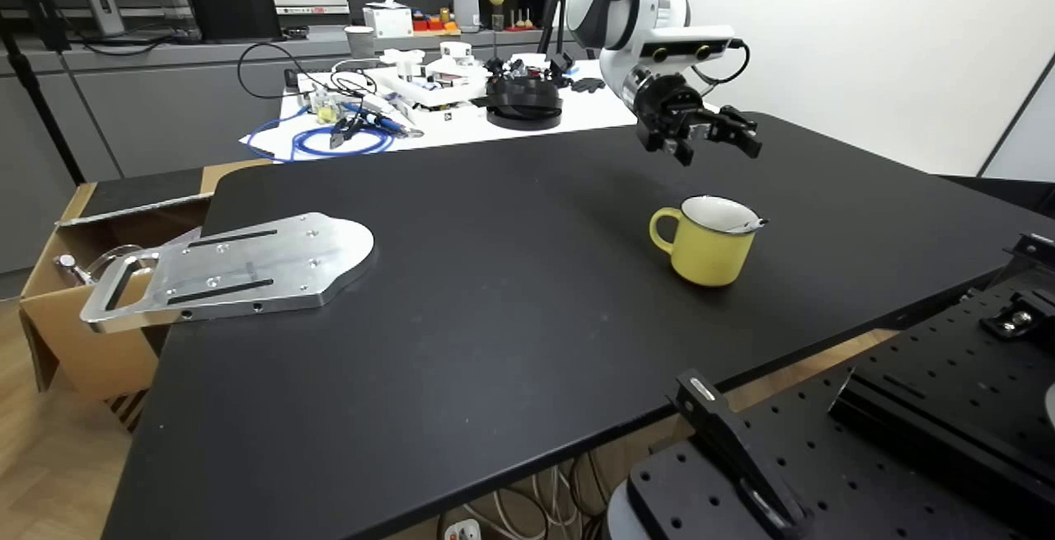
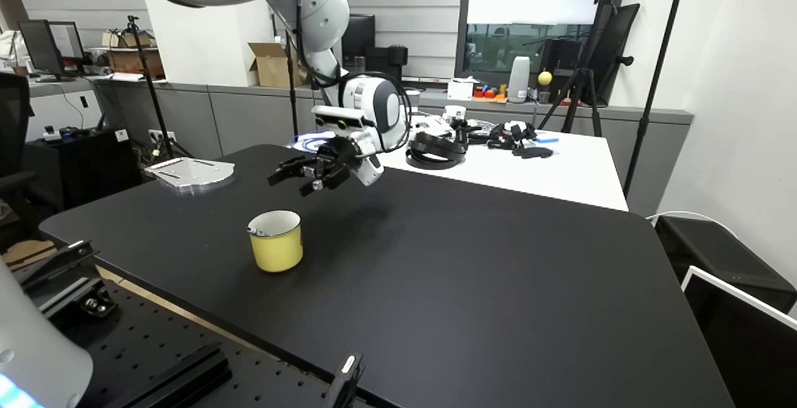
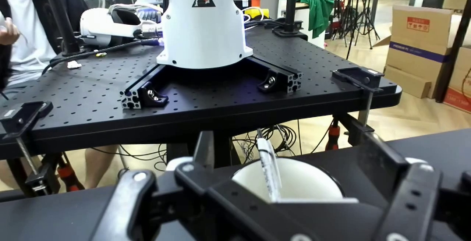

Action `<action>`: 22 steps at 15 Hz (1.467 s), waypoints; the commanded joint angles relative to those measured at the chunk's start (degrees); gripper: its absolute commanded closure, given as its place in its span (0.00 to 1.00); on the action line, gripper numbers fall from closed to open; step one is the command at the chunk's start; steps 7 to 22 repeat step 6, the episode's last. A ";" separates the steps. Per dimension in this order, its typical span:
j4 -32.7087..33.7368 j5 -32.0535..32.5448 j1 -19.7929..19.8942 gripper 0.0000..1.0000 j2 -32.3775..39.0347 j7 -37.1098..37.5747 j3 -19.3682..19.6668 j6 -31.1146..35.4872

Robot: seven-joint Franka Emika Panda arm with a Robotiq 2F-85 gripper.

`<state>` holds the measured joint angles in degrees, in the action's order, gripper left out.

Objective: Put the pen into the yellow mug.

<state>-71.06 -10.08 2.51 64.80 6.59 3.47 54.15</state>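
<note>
The yellow mug [image 1: 707, 258] is showing a smooth, slightly glossy, enamel-like coat. Under the mug, the tabletop [image 1: 453, 317] is presenting a smooth, matt face. Inside the mug, the pen [image 3: 269, 165] is looking like glossy plastic. Well apart from the mug, a plate [image 1: 264, 260] is displaying shiny bare metal.

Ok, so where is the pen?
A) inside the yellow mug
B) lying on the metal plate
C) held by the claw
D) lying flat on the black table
A: the pen leans inside the yellow mug, with one end sticking out past its top.
</note>
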 commanded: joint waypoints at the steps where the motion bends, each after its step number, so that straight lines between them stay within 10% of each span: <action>1: 0.29 0.08 0.13 0.00 0.28 0.07 -0.14 -0.14; 22: 0.27 0.08 0.12 0.00 0.63 0.07 -0.14 -0.12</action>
